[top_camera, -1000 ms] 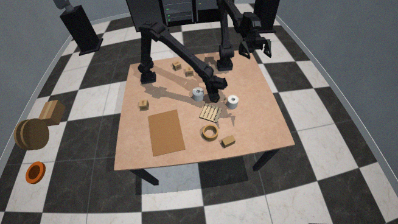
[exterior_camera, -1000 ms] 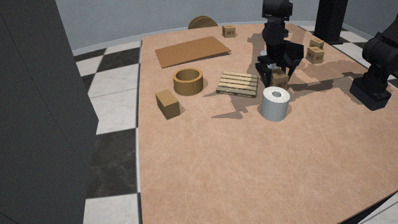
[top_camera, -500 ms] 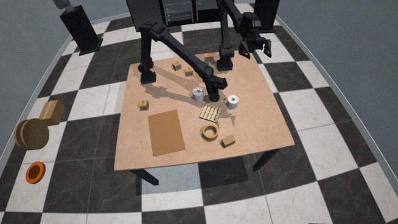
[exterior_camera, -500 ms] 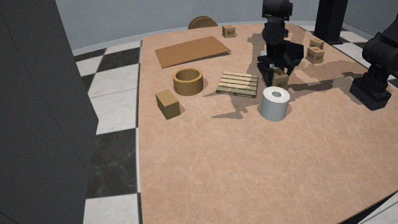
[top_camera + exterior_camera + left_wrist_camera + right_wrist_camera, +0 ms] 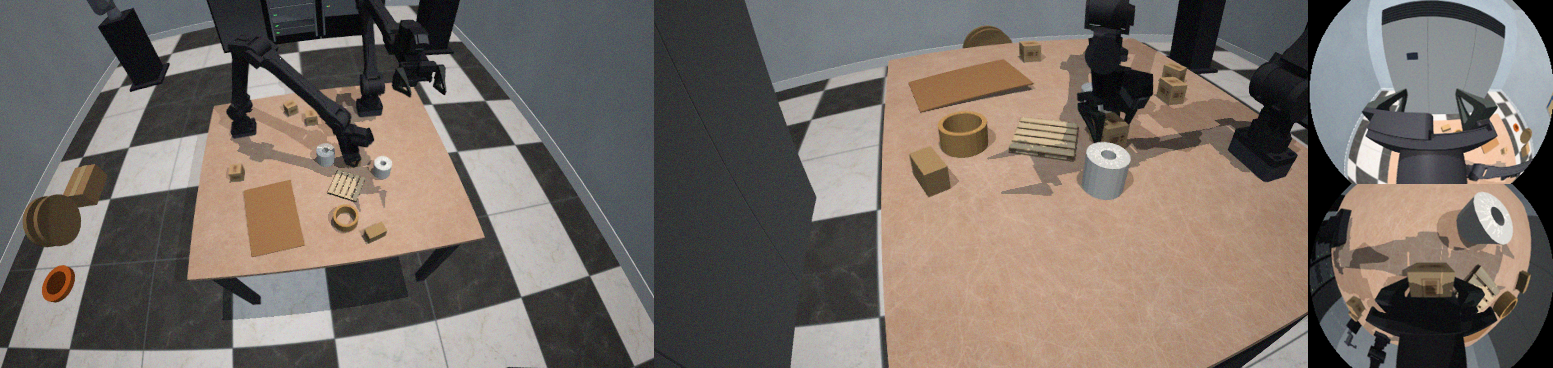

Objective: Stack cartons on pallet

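Right gripper (image 5: 352, 161) (image 5: 1112, 131) (image 5: 1431, 282) straddles carton (image 5: 1117, 134) (image 5: 1416, 286), fingers drawn in against opposite sides; I judge it gripped. Carton sits on table just beside pallet (image 5: 346, 185) (image 5: 1046, 136) (image 5: 1487, 281), off its near edge toward arm bases; pallet lies left of claw in exterior view. White roll (image 5: 382, 169) (image 5: 1104, 176) (image 5: 1472, 227) stands close; sideways swing could clip it. Left gripper (image 5: 427, 93) (image 5: 1431, 91) open, well apart. Right is nearer; likely lift, tip for number.
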You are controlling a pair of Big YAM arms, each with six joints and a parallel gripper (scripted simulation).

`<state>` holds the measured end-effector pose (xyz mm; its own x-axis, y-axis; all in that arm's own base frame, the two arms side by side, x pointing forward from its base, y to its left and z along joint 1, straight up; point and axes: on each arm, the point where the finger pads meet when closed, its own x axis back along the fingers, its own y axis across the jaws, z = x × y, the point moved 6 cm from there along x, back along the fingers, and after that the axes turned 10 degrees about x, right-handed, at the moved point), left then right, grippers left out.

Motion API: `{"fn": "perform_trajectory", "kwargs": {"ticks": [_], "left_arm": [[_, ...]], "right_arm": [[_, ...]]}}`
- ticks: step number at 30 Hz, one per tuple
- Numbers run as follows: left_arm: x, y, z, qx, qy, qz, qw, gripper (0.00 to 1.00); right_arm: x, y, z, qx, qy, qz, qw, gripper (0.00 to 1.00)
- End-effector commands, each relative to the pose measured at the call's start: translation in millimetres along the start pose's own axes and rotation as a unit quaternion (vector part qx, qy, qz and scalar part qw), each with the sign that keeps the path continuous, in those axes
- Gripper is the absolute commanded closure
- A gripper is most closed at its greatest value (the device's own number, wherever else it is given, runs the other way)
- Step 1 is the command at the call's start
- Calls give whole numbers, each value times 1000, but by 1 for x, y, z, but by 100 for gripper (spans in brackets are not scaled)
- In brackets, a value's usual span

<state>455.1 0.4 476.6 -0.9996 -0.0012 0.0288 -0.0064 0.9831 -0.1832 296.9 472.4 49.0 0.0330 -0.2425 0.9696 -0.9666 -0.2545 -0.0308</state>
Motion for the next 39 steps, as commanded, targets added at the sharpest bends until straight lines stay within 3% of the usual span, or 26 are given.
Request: {"fn": "perform_trajectory", "kwargs": {"ticks": [1, 5, 11, 18, 23, 30, 39], "left_arm": [[-2, -5, -21, -5, -19, 4, 1000, 0], [-2, -5, -21, -5, -19, 4, 1000, 0], [-2, -5, -21, -5, -19, 4, 1000, 0], [-2, -5, -21, -5, -19, 4, 1000, 0], [-2, -5, -21, -5, -19, 4, 1000, 0], [-2, -5, -21, -5, -19, 4, 1000, 0], [-2, -5, -21, -5, -19, 4, 1000, 0]], "right_arm": [[21, -1, -7, -2, -17, 19, 1000, 95], [40, -9, -18, -1, -21, 24, 999, 50], [76, -9, -26, -1, -21, 24, 999, 50], [91, 7, -20, -2, -9, 10, 1000, 50], [174, 29, -26, 0, -8, 8, 1000, 50], [261, 59, -22, -1, -1, 1, 1000, 50], [283, 65, -21, -3, 6, -7, 1000, 50]]}}
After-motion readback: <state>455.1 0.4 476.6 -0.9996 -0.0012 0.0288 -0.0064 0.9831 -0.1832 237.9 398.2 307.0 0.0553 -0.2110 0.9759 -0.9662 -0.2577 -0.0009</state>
